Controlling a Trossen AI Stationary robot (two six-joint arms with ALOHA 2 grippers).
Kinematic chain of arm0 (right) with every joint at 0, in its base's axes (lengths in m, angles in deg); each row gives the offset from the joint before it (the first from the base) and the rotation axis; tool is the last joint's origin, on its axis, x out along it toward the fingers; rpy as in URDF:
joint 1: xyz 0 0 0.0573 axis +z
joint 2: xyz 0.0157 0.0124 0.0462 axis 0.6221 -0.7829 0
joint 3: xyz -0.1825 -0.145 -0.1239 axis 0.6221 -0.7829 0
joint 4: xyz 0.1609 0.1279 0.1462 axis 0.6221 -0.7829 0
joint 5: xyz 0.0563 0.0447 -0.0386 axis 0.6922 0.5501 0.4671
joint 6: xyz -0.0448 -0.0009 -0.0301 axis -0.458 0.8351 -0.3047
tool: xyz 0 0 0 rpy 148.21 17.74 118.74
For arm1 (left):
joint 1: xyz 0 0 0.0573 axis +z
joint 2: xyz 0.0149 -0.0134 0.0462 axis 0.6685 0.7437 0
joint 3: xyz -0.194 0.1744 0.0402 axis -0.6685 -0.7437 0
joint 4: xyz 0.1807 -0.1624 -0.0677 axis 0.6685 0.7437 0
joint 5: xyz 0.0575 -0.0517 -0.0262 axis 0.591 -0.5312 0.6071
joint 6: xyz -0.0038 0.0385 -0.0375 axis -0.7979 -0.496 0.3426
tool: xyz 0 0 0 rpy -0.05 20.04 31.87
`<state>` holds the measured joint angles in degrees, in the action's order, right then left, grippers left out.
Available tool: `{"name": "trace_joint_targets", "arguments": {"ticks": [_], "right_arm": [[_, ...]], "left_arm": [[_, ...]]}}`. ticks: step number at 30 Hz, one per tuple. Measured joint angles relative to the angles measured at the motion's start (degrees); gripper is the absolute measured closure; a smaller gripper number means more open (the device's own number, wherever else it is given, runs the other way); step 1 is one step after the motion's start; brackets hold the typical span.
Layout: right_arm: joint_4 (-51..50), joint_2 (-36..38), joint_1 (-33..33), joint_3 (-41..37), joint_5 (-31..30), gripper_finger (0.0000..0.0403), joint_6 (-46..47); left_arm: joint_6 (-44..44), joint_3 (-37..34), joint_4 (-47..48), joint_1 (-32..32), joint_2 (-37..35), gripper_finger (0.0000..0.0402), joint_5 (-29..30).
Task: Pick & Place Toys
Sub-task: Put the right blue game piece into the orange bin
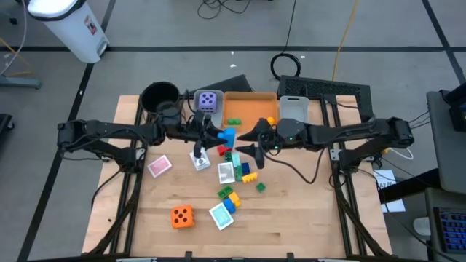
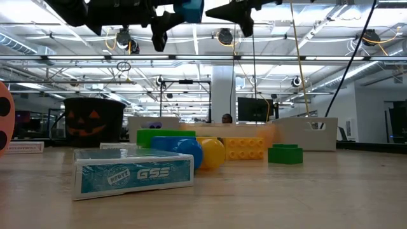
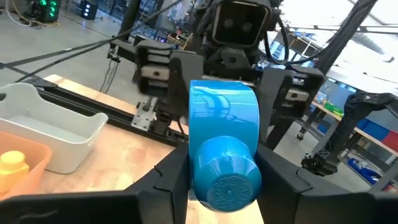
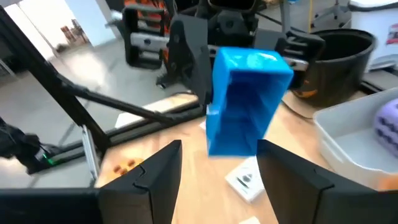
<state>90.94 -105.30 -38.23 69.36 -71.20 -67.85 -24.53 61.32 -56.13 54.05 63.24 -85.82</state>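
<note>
Handover: left gripper (image 3: 224, 180) clenches blue brick (image 3: 224, 149) — right gripper (image 4: 217, 168), fingers spread, just clear.
Advice: withdraw the right straight back — avoid nudging the brick.

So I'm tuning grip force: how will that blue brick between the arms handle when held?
The blue brick looks like rigid, hollow plastic, so probably light and stiff. Its glossy faces may slip in the left gripper pinching it. The round stud suggests it could twist if held off-centre.
</note>
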Motion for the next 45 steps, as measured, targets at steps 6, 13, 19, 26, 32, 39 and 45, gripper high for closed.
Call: {"name": "trace_joint_targets", "arguments": {"ticks": [6, 13, 19, 26, 32, 39, 45], "right_arm": [[-11.6, 6.6, -1.7, 0.0, -0.7, 0.0205, -3.5], [-24.9, 12.7, -2.2, 0.0, -9.1, 0.0206, -4.1], [-32.3, 14.9, -2.2, 0.0, -10.8, 0.0208, -5.9], [-41.2, 15.2, -2.5, 0.0, -12.0, 0.0209, -7.8], [-44.3, 15.4, -4.1, -1.3, -12.2, 0.0216, -7.5], [-36.2, 19.1, -5.9, -13.0, -9.0, 0.0218, -3.3], [-26.5, 23.4, -6.4, -23.5, -1.6, 0.0218, 4.5]], "left_arm": [[1.0, 0.1, 1.1, 2.3, 0.0, 0.0262, -2.9], [-10.2, 12.4, 26.9, 4.2, 1.1, 0.0263, -2.7], [-19.0, 27.3, 42.9, 8.4, 9.0, 0.0257, -2.3], [-24.7, 46.7, 59.9, 13.5, 24.3, 0.0263, -2.5], [-28.0, 60.9, 74.5, 16.7, 34.8, 0.0265, 0.4], [-32.7, 72.8, 87.4, 18.7, 43.0, 0.0252, 5.3], [-35.4, 78.8, 90.4, 20.2, 48.2, 0.0265, 8.2]]}}
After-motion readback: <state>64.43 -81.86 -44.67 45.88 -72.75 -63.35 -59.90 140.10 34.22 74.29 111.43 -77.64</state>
